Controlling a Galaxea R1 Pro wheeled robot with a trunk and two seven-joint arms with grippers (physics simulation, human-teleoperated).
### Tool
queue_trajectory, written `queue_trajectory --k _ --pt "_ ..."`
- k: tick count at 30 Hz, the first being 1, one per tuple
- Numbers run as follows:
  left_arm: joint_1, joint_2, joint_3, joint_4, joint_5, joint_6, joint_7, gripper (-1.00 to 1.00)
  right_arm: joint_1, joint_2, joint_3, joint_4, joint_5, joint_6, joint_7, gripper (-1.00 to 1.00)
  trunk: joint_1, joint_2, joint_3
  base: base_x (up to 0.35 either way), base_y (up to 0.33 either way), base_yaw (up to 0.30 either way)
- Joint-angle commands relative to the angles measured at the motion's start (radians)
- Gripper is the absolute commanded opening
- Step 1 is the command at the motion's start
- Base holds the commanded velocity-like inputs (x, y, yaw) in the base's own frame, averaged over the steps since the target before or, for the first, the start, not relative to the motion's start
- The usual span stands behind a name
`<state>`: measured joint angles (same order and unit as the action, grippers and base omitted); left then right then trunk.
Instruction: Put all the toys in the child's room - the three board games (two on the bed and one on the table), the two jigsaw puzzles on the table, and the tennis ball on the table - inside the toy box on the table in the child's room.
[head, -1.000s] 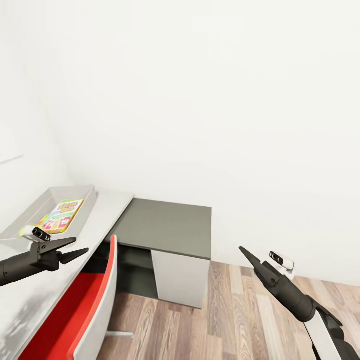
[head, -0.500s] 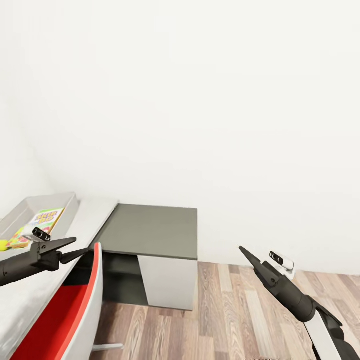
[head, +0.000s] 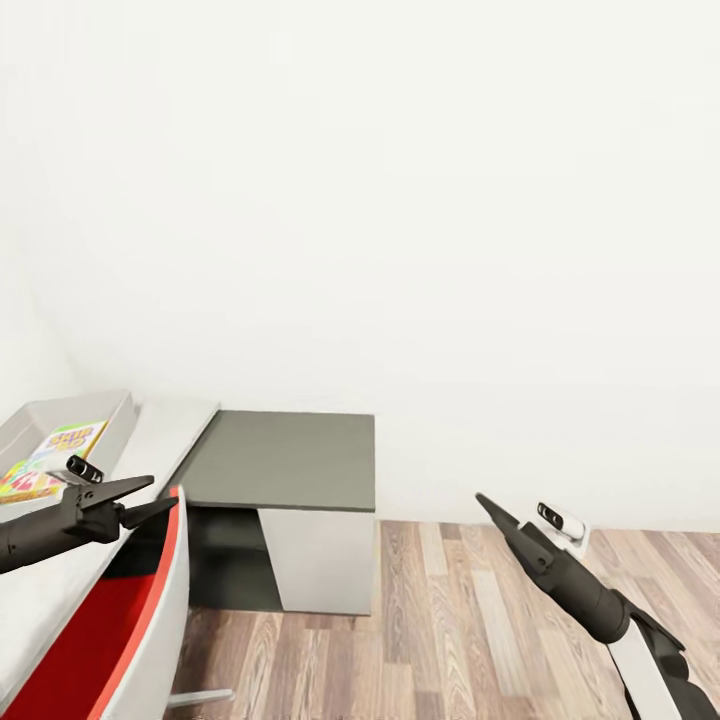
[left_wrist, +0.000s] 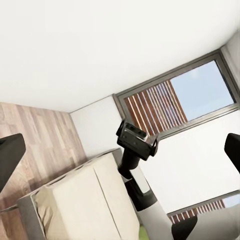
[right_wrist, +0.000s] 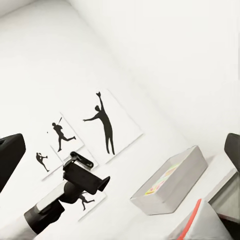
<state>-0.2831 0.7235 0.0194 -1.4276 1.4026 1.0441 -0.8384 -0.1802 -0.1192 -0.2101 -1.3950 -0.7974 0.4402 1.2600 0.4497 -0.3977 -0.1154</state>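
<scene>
The light-grey toy box (head: 112, 412) sits on the white-grey table (head: 165, 435) at the far left of the head view, with one bright board game (head: 45, 462) lying flat inside it. In the right wrist view the toy box (right_wrist: 172, 186) is seen side-on, the board game (right_wrist: 161, 181) inside. My left gripper (head: 163, 491) hangs open and empty over the table's front edge, right of the box. Over the floor, far right, my right gripper (head: 484, 502) is open and empty. The cream bed (left_wrist: 75, 200) shows in the left wrist view.
A lower dark-grey-topped side unit (head: 280, 458) adjoins the table. A red-and-white chair (head: 120, 620) stands under my left arm. Wood-plank floor (head: 470, 620) lies between unit and right arm. A white wall is straight ahead. Silhouette posters (right_wrist: 100, 125) hang behind the toy box.
The whole head view has swung to the right, so the toy box, table and side unit have slid left in the picture. Both arms hold the same pose, grippers still open.
</scene>
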Motion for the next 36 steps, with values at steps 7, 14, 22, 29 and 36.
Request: queue_trajectory --k 7,14,22,29,36 --pt "-0.002 -0.002 -0.002 0.000 -0.002 0.003 -0.004 1.00 -0.001 0.001 0.000 -0.002 0.025 0.011 0.002 1.00 0.000 -0.002 0.000 -0.201 -0.092 -0.007" --pt "-0.002 -0.006 -0.006 -0.001 -0.002 0.003 -0.003 1.00 -0.001 0.001 0.000 -0.002 0.032 0.011 0.002 1.00 0.000 -0.002 0.008 -0.215 -0.166 -0.001" --pt "-0.002 -0.008 -0.008 -0.001 -0.002 0.003 -0.002 1.00 -0.001 0.001 0.000 -0.002 0.033 0.011 0.003 1.00 0.000 -0.002 0.013 -0.228 -0.201 0.000" --pt "-0.002 -0.009 -0.010 -0.001 -0.002 0.003 -0.002 1.00 -0.001 0.001 0.000 -0.002 0.034 0.010 0.004 1.00 0.000 -0.002 0.014 -0.231 -0.210 0.000" --pt "-0.002 -0.010 -0.010 -0.001 -0.007 0.003 0.001 1.00 -0.001 0.001 0.000 -0.002 0.034 0.010 0.004 1.00 0.000 -0.002 0.014 -0.119 -0.238 0.000"
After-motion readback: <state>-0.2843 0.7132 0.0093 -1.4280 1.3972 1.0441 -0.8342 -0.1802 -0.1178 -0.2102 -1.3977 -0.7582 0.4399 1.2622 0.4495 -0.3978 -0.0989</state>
